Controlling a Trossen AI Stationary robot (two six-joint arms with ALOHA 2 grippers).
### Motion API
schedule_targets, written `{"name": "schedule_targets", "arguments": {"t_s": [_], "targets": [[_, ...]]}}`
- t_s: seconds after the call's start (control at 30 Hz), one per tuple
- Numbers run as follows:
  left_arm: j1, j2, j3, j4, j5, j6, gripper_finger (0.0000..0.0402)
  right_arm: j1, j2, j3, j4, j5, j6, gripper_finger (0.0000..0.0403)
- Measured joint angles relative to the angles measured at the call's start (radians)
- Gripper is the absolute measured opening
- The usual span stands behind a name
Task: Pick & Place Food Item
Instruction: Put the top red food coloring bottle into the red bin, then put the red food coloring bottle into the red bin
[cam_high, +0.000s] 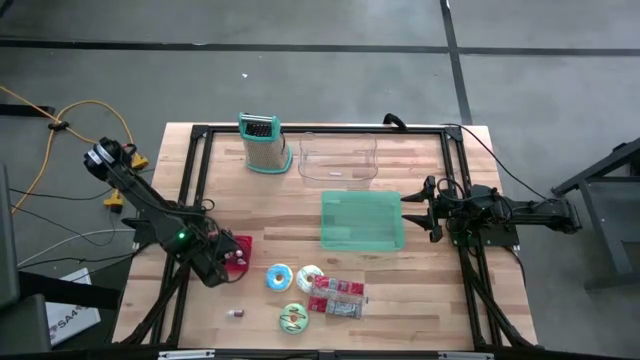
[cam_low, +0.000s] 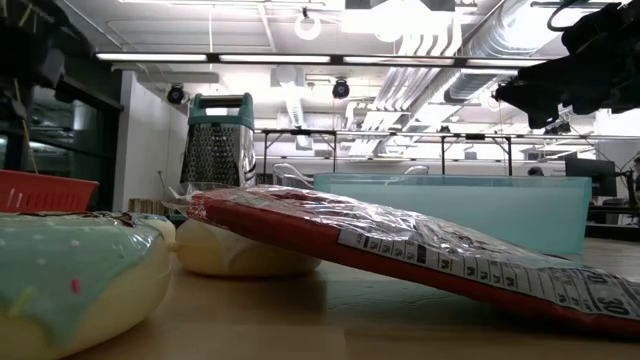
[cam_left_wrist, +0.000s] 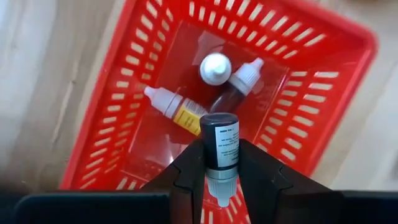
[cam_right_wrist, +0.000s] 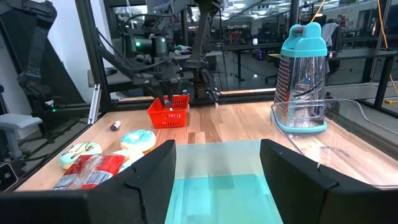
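- 2 dark arms show in the high view: the left gripper (cam_high: 222, 262) hangs over a small red slotted plastic basket (cam_high: 238, 254) at about 8 o'clock on the wooden table (cam_high: 300, 200), and the right gripper (cam_high: 428, 207) waits near 3 o'clock.
- Left gripper (cam_left_wrist: 221, 163): its fingers are narrowed onto a small dark dropper bottle with a white label (cam_left_wrist: 219, 142), held directly above the basket (cam_left_wrist: 143, 93).
- 3 more small bottles lie inside the basket: a white-capped one with a yellow label (cam_left_wrist: 175, 109), a dark one with a white nozzle (cam_left_wrist: 236, 90), and a white round cap seen end on (cam_left_wrist: 215, 66).
- Right gripper (cam_right_wrist: 217, 177): its fingers stand wide apart with nothing between them, just beside the translucent teal plastic tray (cam_high: 361, 220), at the tray's 3 o'clock.
- Food items sit near 6 o'clock on the table: a blue-frosted doughnut (cam_high: 279, 277), a pale-frosted doughnut (cam_high: 309, 276), a green-frosted doughnut (cam_high: 293, 319), and a red-and-clear crinkly snack packet (cam_high: 337, 297) resting against the pale doughnut.
- 1 small dark bottle-like object (cam_high: 236, 314) lies on the table at about 7 o'clock; what it is cannot be told.
- At 12 o'clock stand a metal box grater with teal handle and base (cam_high: 263, 143) and, beside it, a clear plastic container (cam_high: 338, 158).
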Motion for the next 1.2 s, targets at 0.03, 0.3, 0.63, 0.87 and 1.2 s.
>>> {"name": "schedule_targets", "arguments": {"t_s": [0.03, 0.3, 0.63, 0.87, 1.2], "targets": [[0.000, -0.005, -0.015, 0.015, 0.005, -0.001, 0.0074, 0.000, 0.000, 0.000, 0.000, 0.000, 0.000, 0.0223], [0.000, -0.018, -0.069, 0.079, 0.020, -0.003, 0.0074, 0.000, 0.000, 0.000, 0.000, 0.000, 0.000, 0.0223], [0.000, -0.018, -0.069, 0.079, 0.036, -0.003, 0.0093, 0.000, 0.000, 0.000, 0.000, 0.000, 0.000, 0.0223], [0.000, -0.018, -0.069, 0.080, 0.036, 0.000, 0.0123, 0.000, 0.000, 0.000, 0.000, 0.000, 0.000, 0.0223], [0.000, -0.039, -0.068, 0.080, 0.046, 0.009, 0.0125, 0.000, 0.000, 0.000, 0.000, 0.000, 0.000, 0.0223]]}}
